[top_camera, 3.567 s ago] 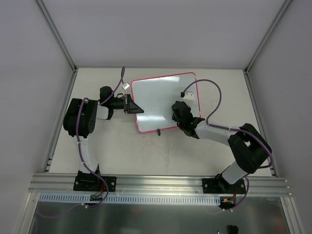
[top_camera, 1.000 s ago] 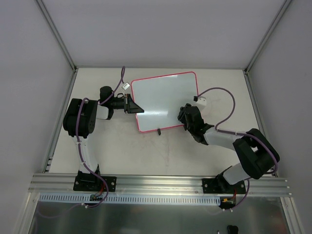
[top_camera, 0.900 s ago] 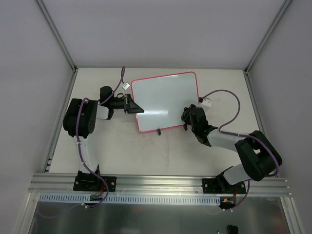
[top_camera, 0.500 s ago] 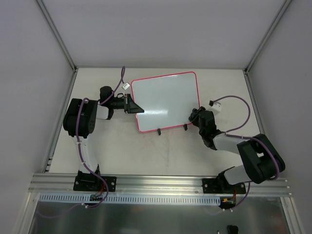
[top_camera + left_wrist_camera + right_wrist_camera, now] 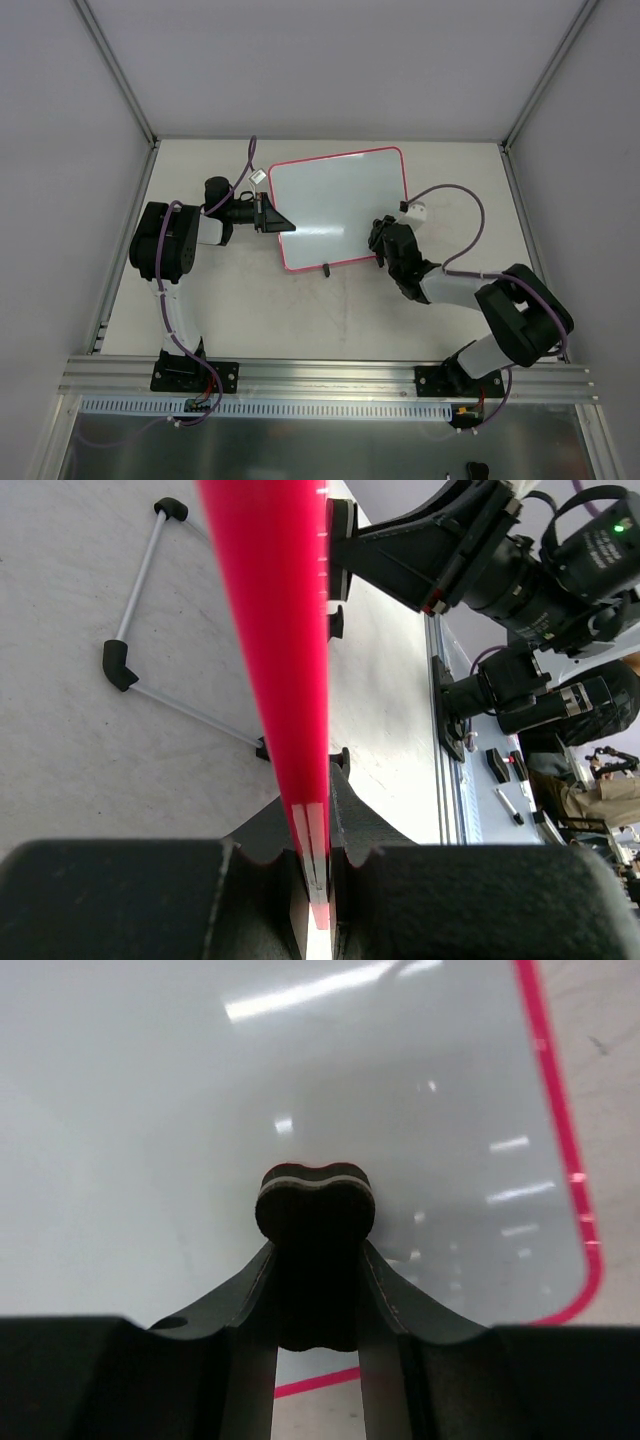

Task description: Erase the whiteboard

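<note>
The whiteboard [image 5: 335,205], glossy white in a thin pink-red frame, lies at the back middle of the table, and no writing shows on it. My left gripper [image 5: 279,225] is shut on its left edge; in the left wrist view the frame [image 5: 275,630] runs edge-on between the jaws of the left gripper [image 5: 318,880]. My right gripper [image 5: 385,240] is at the board's near right corner, shut on the dark bone-shaped eraser [image 5: 316,1205]. In the right wrist view the eraser's end rests against the whiteboard [image 5: 200,1090], gripped by the right gripper [image 5: 316,1255].
Two small black feet [image 5: 326,268] stick out from the board's near edge. A wire stand with black corners [image 5: 120,665] shows under the board. A purple cable with a white connector [image 5: 415,210] loops beside the right wrist. Cage posts and a front rail [image 5: 320,375] border the table.
Half a second ago my right gripper had swung right, still on the board's near right corner; it has come back left. The left gripper and the board have not moved.
</note>
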